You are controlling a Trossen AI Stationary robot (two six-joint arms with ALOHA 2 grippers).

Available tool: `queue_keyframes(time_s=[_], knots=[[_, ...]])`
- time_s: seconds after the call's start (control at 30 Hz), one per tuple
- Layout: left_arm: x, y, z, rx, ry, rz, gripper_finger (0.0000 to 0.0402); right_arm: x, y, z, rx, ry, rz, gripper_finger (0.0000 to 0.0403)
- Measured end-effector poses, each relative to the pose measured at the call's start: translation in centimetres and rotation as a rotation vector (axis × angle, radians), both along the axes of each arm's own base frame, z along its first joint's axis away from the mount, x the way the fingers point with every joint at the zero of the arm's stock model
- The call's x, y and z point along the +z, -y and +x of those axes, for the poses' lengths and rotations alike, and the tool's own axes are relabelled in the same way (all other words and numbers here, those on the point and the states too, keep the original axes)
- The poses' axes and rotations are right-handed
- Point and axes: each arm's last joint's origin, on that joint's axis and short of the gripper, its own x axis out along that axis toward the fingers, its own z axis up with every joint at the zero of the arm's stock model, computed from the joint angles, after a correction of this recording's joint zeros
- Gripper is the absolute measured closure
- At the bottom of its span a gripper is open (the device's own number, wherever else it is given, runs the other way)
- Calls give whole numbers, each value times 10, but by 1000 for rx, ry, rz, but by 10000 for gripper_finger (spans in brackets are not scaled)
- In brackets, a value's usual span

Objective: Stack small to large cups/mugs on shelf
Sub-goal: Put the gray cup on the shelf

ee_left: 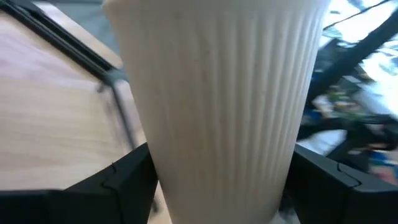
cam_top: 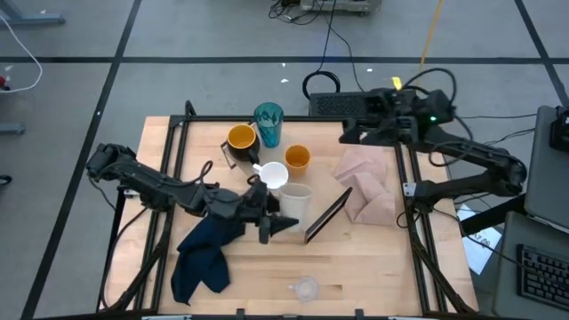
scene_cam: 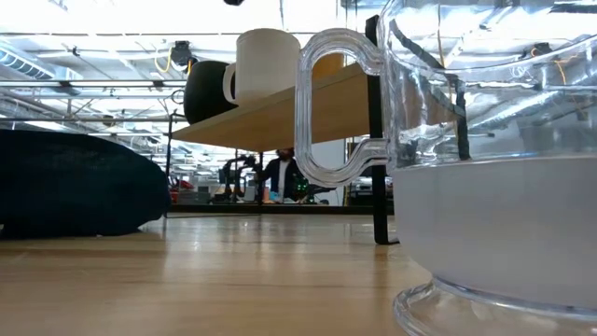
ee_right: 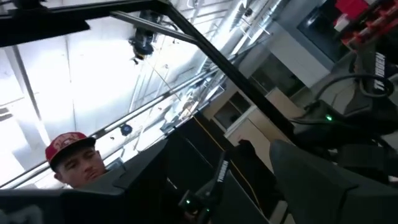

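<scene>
Near the surface's middle, the left hand [cam_top: 286, 216] is grasping the ribbed beige cup [ee_left: 217, 106], its fingers [ee_left: 118, 183] pressing both sides, just beside the shelf [cam_top: 327, 216]. Behind them the white mug [cam_top: 273, 175], yellow mug [cam_top: 241, 139], teal tumbler [cam_top: 268, 123] and orange cup [cam_top: 297, 158] are standing together. Off the far right corner, the right hand [ee_right: 217, 180] is idling with nothing between its parted fingers

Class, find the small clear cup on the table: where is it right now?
In the high view the clear cup stands alone near the table's front edge, right of the dark blue cloth, apart from the other cups.
</scene>
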Motion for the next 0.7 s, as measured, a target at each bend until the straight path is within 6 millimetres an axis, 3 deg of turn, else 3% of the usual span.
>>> queue_keyframes(time_s=[0.17,0.7], knots=[[-3,-3,-1,129,-26,132,110,5,-5,-12,-11,-11,4,133],[-7,9,-9,413,-93,449,110,1,-4,-11,-27,-54,0,133]])
